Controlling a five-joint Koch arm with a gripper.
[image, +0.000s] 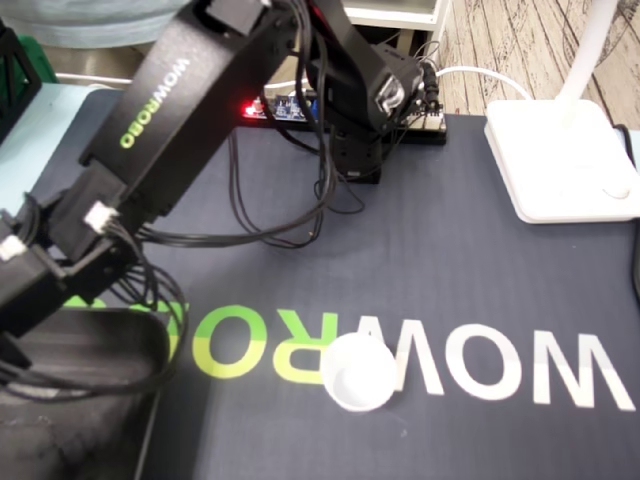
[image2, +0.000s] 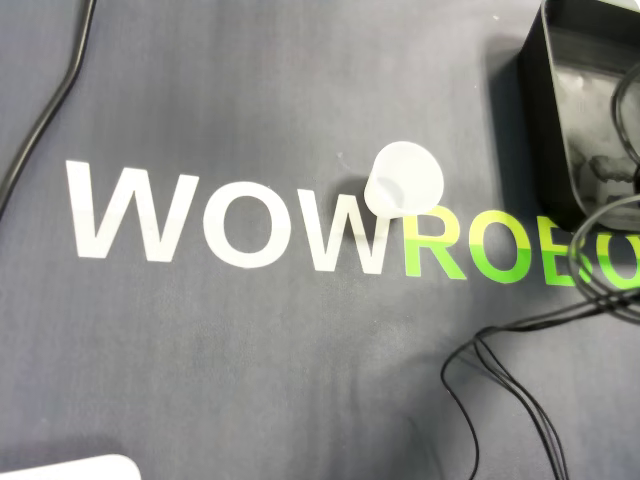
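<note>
1. The white cup (image: 360, 372) (image2: 403, 180) stands upright, mouth up, mid-desk on the lettering, where the white W meets the green R.
2. In the fixed view the arm's wrist (image: 60, 265) hangs over the black tray (image: 90, 400) at the desk's left side. The cup lies to its right, beyond the tray's rim.
3. The end effector runs off the picture edge, so I cannot tell its opening or any load.
4. The cup is round, so probably only the sideways reach matters.

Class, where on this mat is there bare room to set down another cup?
In the overhead view, bare: the mat above the WOW lettering, left of the white cup; below the lettering, left of the cables. Crowded: beside the black tray, where cables loop.
</note>
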